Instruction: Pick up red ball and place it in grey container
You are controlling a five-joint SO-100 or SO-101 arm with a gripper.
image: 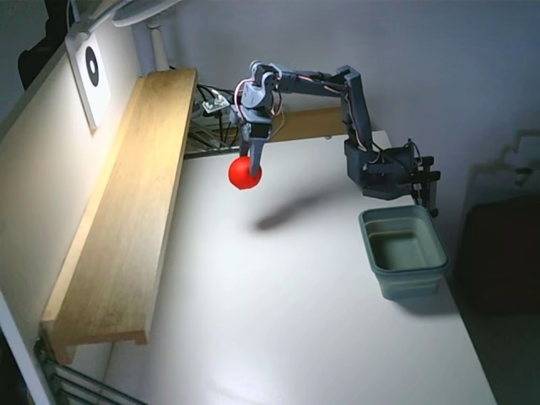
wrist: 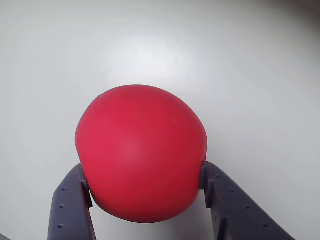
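The red ball [image: 244, 174] hangs in my gripper [image: 249, 169] above the white table, at the back left of the fixed view, its shadow further right on the table. In the wrist view the ball [wrist: 141, 155] fills the middle, squeezed between my two blue-grey fingers [wrist: 72, 205], so the gripper [wrist: 145, 187] is shut on it. The grey container [image: 403, 251] stands empty on the table at the right, well apart from the ball, just in front of the arm's base.
A long wooden shelf board [image: 126, 211] runs along the table's left side. The arm's base [image: 384, 169] is clamped at the back right edge. Cables and a small board [image: 215, 105] lie at the back. The table's right edge runs just beyond the container.
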